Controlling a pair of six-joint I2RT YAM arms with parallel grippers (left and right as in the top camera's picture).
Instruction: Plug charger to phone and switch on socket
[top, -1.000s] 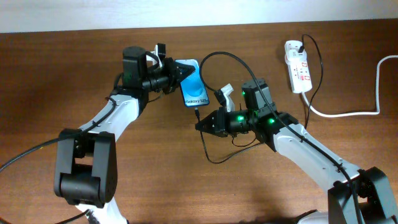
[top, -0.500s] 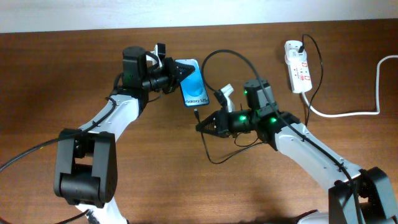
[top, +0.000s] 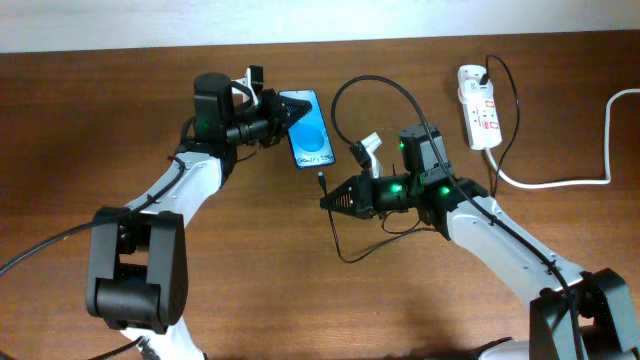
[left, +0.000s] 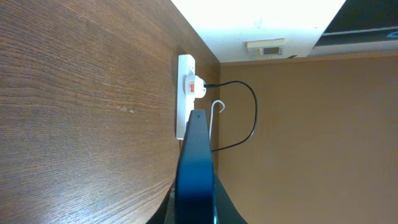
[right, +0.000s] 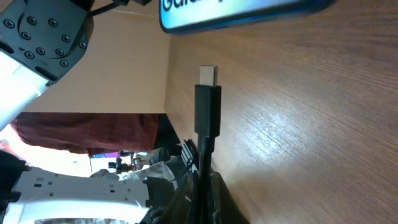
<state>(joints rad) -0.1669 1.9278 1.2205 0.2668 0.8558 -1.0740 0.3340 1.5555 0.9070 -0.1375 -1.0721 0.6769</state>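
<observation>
Table (top: 330, 310): brown wood.
Left gripper (top: 282, 113): clenched on left edge of phone (top: 308, 129), far centre.
Right gripper (top: 335, 201): clenched on charger (top: 375, 85) just behind plug tip (top: 322, 180), near side of phone.
Socket (top: 478, 105): far right, well apart from phone.
Phone: overhead shows blue screen; left wrist view shows thin dark edge only (left: 194, 168).
Plug tip (right: 208, 76): aimed at phone's near edge, not touching. Gap clear in right wrist view and overhead.

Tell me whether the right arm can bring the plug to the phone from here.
Probably yes. The right claw grips the charger behind its plug, which points at the phone with nothing between; the left claw holds the phone.
</observation>
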